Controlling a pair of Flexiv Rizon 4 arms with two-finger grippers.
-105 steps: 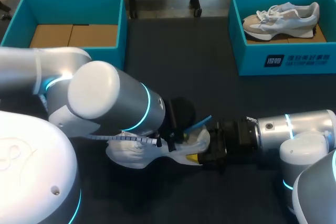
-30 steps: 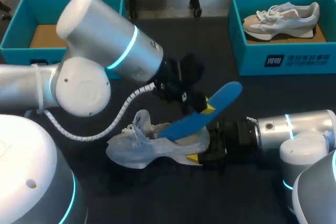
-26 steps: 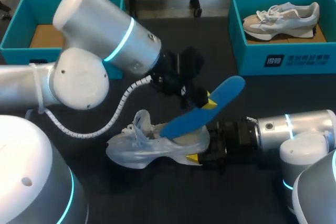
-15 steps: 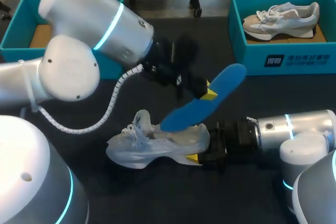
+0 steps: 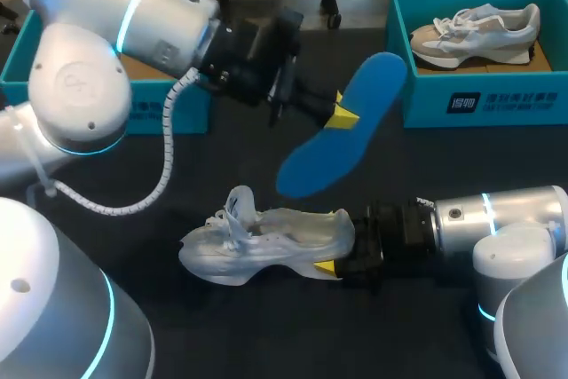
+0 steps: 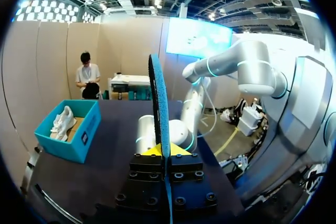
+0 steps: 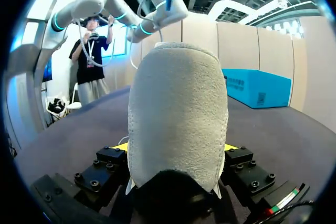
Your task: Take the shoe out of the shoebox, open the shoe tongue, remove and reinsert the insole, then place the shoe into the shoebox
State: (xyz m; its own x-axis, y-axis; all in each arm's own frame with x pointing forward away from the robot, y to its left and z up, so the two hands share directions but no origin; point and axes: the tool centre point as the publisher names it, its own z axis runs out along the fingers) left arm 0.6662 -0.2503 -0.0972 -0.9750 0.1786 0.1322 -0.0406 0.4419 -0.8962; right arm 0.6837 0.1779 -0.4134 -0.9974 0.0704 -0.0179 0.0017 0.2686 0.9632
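Note:
A white shoe (image 5: 266,244) stands upright on the dark table, toe towards my left. My right gripper (image 5: 342,257) is shut on its heel (image 7: 178,119), with a yellow tip on either side of the heel in the right wrist view. Above and behind the shoe, my left gripper (image 5: 340,116) is shut on a blue insole (image 5: 342,126) and holds it in the air, clear of the shoe. In the left wrist view the insole (image 6: 159,103) stands edge-on between the closed fingers of my left gripper (image 6: 164,151).
A teal shoebox (image 5: 479,99) at the back right holds a second, beige and white shoe (image 5: 475,31). Another teal box (image 5: 200,42) with a cardboard floor stands at the back left, partly behind my left arm (image 5: 115,24).
My left arm has drawn the blue insole out of the shoe and lifted it up and towards the back. The shoe and my right gripper have stayed in place.

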